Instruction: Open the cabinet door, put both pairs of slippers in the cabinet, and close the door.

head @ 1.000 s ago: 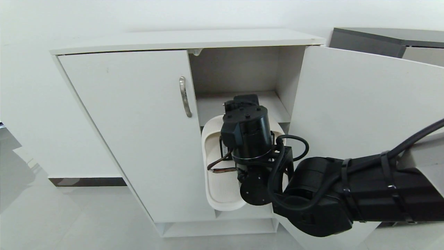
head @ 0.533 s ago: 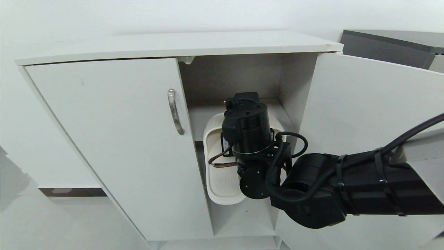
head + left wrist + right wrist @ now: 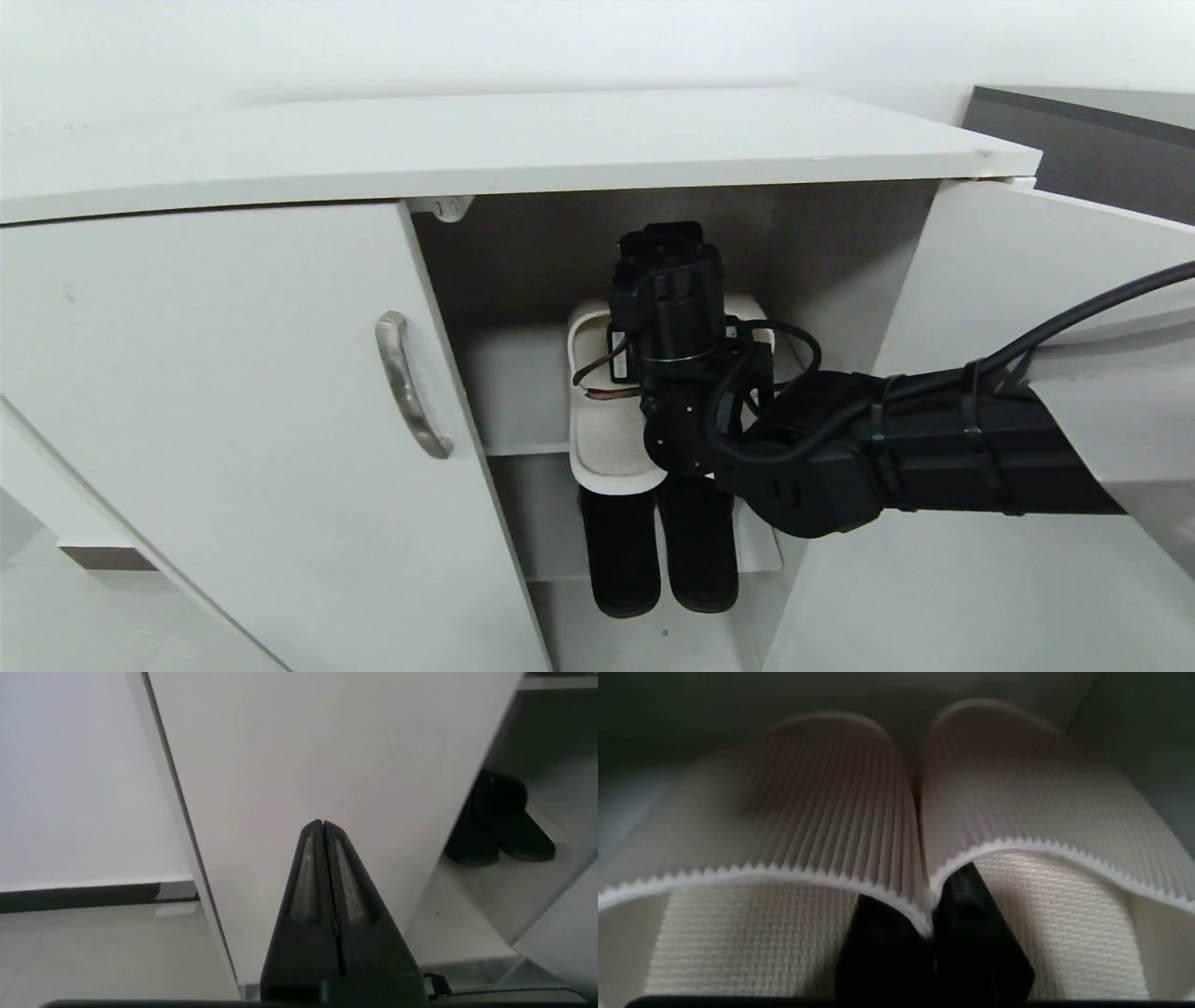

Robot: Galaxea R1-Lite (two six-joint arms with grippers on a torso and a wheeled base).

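The white cabinet (image 3: 513, 140) has its right door (image 3: 990, 280) swung open and its left door (image 3: 233, 420) closed. My right gripper (image 3: 934, 929) is shut on the pair of white ribbed slippers (image 3: 906, 831), pinching the two inner strap edges together. The white slippers (image 3: 607, 439) sit over the upper shelf (image 3: 518, 411), toes inward and heels past its front edge. A pair of black slippers (image 3: 658, 551) lies on the lower shelf, also black slippers (image 3: 500, 821) beyond the door edge. My left gripper (image 3: 322, 831) is shut and empty, low in front of the closed left door.
A metal handle (image 3: 411, 387) is on the closed left door. The open right door stands close beside my right arm. Dark grey furniture (image 3: 1083, 131) stands behind at the right. Pale floor (image 3: 103, 952) lies in front of the cabinet.
The head camera has moved closer to the cabinet. My right arm has carried the white slippers deeper inside, over the upper shelf. The black slippers on the lower shelf have come into view.
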